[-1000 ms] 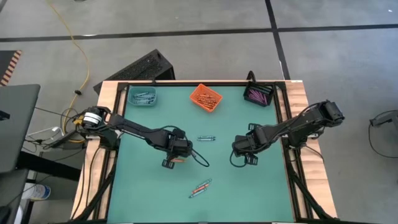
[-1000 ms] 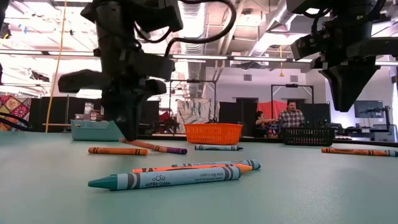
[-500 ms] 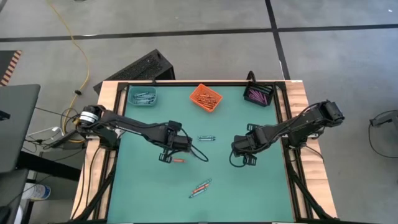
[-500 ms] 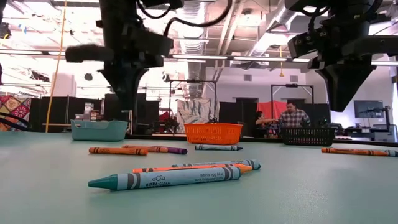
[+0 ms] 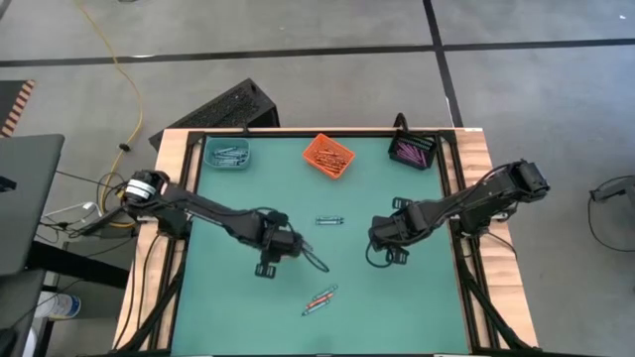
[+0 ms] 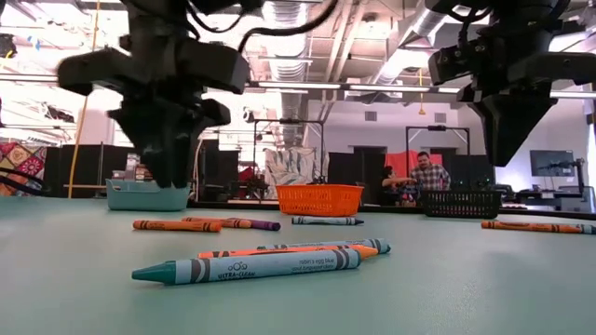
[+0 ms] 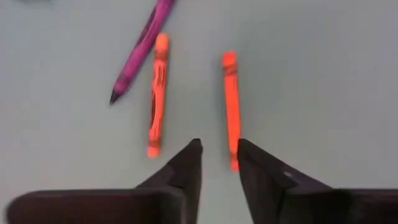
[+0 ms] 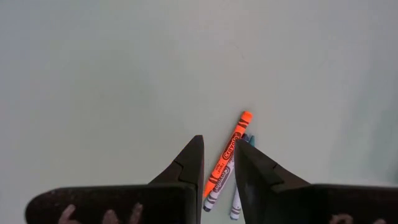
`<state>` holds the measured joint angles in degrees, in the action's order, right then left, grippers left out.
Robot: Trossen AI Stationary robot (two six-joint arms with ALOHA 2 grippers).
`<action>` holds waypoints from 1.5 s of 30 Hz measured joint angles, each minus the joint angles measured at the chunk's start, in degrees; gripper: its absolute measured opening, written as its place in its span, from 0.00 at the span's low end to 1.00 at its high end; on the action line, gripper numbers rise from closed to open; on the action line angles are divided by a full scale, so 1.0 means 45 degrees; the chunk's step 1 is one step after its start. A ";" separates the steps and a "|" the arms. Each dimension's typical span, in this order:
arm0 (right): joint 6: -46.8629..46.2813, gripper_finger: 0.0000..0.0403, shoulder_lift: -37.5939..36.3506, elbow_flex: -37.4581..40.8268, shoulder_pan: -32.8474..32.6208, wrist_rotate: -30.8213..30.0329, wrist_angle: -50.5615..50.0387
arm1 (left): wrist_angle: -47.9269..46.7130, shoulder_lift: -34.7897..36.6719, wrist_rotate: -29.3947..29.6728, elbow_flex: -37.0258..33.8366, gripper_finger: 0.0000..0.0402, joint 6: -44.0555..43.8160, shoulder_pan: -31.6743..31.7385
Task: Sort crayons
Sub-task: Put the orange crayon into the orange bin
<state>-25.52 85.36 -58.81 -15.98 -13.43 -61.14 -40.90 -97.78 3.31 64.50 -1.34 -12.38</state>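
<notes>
Hiding part of one orange crayon (image 7: 231, 106), the left gripper (image 7: 217, 147) hangs with jaws slightly parted, empty

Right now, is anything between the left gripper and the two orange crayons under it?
Nothing visible. The left gripper hangs over bare mat, jaws apart and empty, with the two orange crayons just ahead. A purple crayon lies beside them, off the path.

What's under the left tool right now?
Under the left tool, open and empty, lie two orange crayons and a purple crayon on the green mat. The arm hides them in the high view.
</notes>
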 joint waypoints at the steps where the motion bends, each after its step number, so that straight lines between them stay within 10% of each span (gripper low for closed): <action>1: 0.0015 0.20 0.0000 0.0000 -0.0024 -0.0008 -0.0002 | -0.0071 -0.0002 0.0302 -0.0002 0.26 -0.0280 -0.0217; 20: 0.0092 0.20 0.0010 0.0000 -0.0216 -0.0092 0.0411 | 0.1528 -0.1943 0.0089 -0.0206 0.34 -0.1296 -0.0423; 29: 0.0103 0.20 0.0010 0.0000 -0.0216 -0.0394 0.0416 | 0.1605 -0.1987 -0.0286 -0.0216 0.04 -0.0979 -0.0437; 45: 0.0102 0.20 0.0010 0.0000 -0.0216 -0.0389 0.0411 | -0.1612 -0.1492 0.1644 0.0710 0.00 -0.0755 -0.0952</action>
<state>-25.06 85.41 -58.81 -16.95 -15.18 -59.29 -48.15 -104.49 10.70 67.69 -4.73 -16.66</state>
